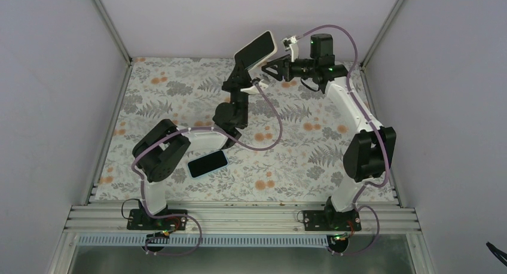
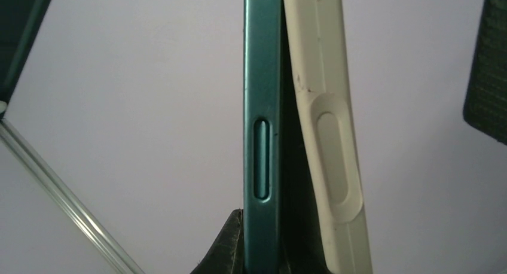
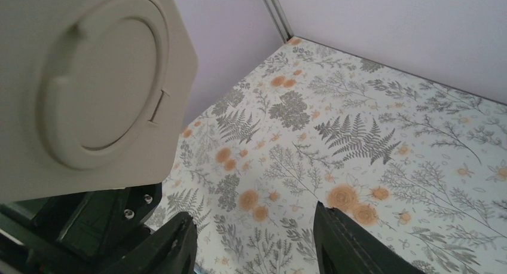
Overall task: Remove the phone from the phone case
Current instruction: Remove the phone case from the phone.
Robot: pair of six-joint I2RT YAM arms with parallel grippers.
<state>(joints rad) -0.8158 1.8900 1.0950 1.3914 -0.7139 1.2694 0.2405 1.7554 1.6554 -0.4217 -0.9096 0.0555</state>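
Left tool (image 1: 243,70) is clamped tight on the lower end of the phone (image 2: 261,76), raised above the far middle of the counter (image 1: 311,160), with the phone case (image 2: 326,136) splaying off along one edge. Your right tool (image 3: 254,238) stands half wide and empty just beside the case. Close it on the case's free rim only, then peel away slowly so the left grip doesn't slip.
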